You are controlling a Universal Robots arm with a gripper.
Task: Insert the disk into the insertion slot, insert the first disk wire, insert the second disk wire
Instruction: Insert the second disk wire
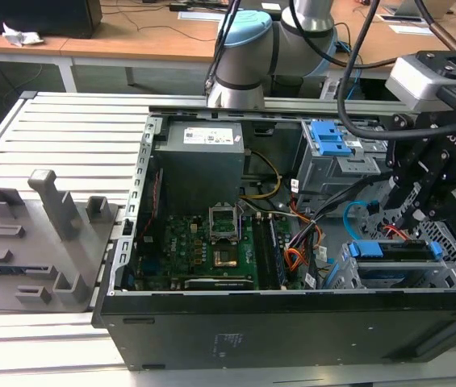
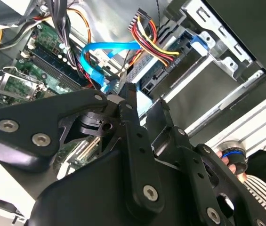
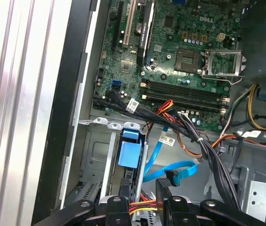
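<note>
Robot gripper (image 1: 409, 216), fingers a little apart (daylight shows between them), hovers just above the blue-framed disk (image 1: 365, 250). The disk sits in the grey slot (image 1: 397, 276), at four o'clock in the exterior view. The blue wire (image 3: 170, 169) loops close by the fingertips.

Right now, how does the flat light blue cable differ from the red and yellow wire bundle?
The light blue cable is one flat ribbon; the wire bundle is several round strands. The cable is a single colour, the bundle red, yellow and black. The cable loops; the bundle fans from a black plug. Both lie inside the open case.
</note>
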